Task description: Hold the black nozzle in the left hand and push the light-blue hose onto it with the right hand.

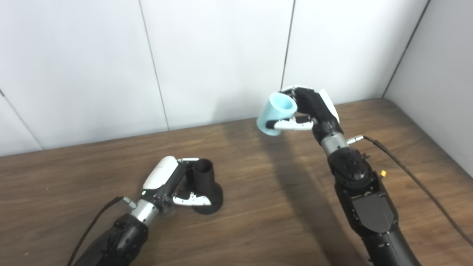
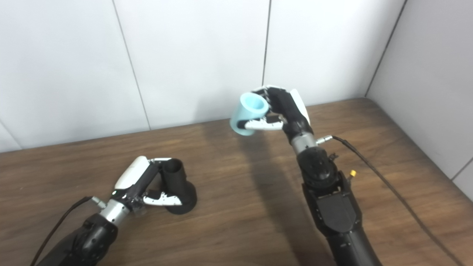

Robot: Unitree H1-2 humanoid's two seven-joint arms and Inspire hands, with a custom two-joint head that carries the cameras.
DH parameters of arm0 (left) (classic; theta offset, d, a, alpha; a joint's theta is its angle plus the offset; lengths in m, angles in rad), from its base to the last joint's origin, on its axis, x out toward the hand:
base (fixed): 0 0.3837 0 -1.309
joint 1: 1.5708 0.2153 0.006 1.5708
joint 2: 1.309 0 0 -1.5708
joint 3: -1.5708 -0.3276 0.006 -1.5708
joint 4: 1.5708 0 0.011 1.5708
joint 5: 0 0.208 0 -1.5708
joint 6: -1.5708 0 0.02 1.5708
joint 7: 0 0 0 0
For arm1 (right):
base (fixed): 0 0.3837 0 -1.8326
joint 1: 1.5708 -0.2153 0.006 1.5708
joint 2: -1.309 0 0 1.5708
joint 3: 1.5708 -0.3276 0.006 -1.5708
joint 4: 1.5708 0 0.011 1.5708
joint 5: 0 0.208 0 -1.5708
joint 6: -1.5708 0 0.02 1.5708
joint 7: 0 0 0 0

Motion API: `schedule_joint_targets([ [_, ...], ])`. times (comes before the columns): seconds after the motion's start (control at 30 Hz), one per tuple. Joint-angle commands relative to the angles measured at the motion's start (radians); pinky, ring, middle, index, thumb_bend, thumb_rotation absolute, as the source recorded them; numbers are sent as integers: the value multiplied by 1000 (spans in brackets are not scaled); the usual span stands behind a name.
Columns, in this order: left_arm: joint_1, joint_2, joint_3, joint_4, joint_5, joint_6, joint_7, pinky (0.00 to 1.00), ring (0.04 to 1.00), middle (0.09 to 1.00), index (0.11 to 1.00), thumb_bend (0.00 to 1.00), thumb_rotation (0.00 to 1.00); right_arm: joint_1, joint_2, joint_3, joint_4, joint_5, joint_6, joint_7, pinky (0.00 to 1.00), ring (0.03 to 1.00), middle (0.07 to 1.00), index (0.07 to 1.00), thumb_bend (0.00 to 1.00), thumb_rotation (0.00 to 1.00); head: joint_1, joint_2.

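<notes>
The black nozzle (image 1: 205, 184) stands upright on the wooden table (image 1: 266, 207), a narrow tube on a wide round base. My left hand (image 1: 173, 183) is closed around it at table level, fingers behind the tube and thumb across the front. My right hand (image 1: 308, 107) is raised well above the table to the right and far side, shut on the light-blue hose (image 1: 276, 113). The hose is a short wide tube, tilted, with its open end facing up toward the camera. Hose and nozzle are far apart.
White wall panels (image 1: 221, 55) close off the table's far edge and right side. A black cable (image 1: 417, 181) runs from my right wrist across the table's right part. Another cable (image 1: 92, 225) trails from my left wrist.
</notes>
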Motion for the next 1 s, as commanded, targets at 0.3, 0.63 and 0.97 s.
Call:
schedule_joint_targets([
  [0.3,190,-44,-60,130,88,67,-104,346,407,472,504,504,0,-125,-13,66,-167,-6,123,136,344,434,482,496,521,0,126,18],
  [0.63,176,-61,-63,142,108,69,-106,369,418,490,492,504,0,-177,-15,159,-191,-16,189,249,302,414,476,509,519,0,181,38],
  [0.97,174,-78,-58,148,111,72,-104,364,415,485,500,504,0,-191,-6,224,-219,-80,228,299,311,429,474,501,521,0,194,49],
])
